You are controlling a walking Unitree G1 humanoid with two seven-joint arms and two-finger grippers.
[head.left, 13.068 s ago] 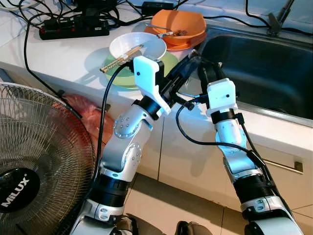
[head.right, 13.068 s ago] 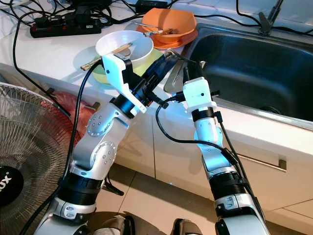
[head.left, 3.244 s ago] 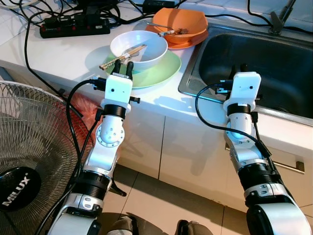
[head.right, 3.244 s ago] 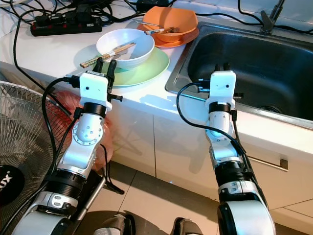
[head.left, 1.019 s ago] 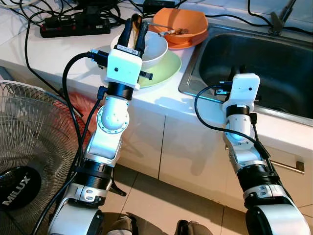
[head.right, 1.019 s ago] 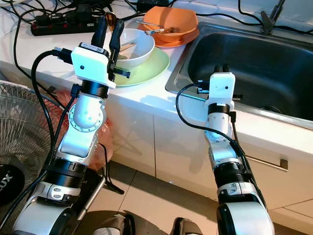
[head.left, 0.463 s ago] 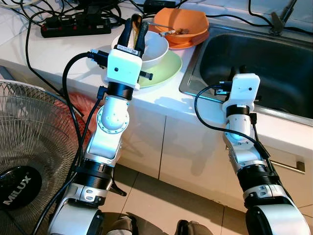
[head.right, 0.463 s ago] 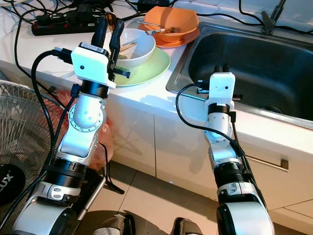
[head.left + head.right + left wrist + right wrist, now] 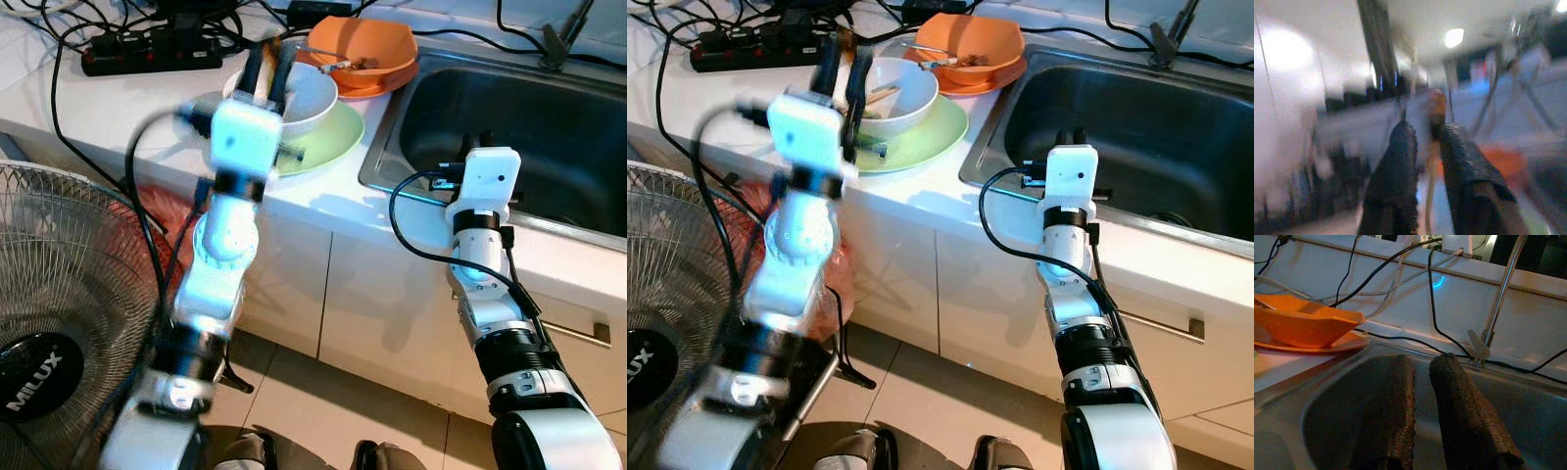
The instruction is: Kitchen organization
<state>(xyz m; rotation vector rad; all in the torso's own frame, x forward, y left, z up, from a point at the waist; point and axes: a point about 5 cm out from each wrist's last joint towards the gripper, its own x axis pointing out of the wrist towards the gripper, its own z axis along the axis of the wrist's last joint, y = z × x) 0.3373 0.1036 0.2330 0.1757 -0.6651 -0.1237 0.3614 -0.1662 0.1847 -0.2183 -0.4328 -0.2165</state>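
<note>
A white bowl sits on a green plate on the counter, with a chopstick lying in it. My left gripper is raised in front of the bowl's near rim, fingers pointing up, and the arm is blurred by motion. It is shut on a thin brown chopstick that stands between its fingers. My right gripper is shut and holds nothing, resting at the near rim of the steel sink, pointing into the basin.
Behind the green plate, an orange bowl with utensils in it sits on an orange plate. A black power strip and cables lie at the counter's back left. The faucet is behind the sink. A standing fan is at my lower left.
My left gripper has turned upward at the bowl's rim with a chopstick between its fingers, and that arm is now blurred by motion. The right arm has moved a little to the right.
</note>
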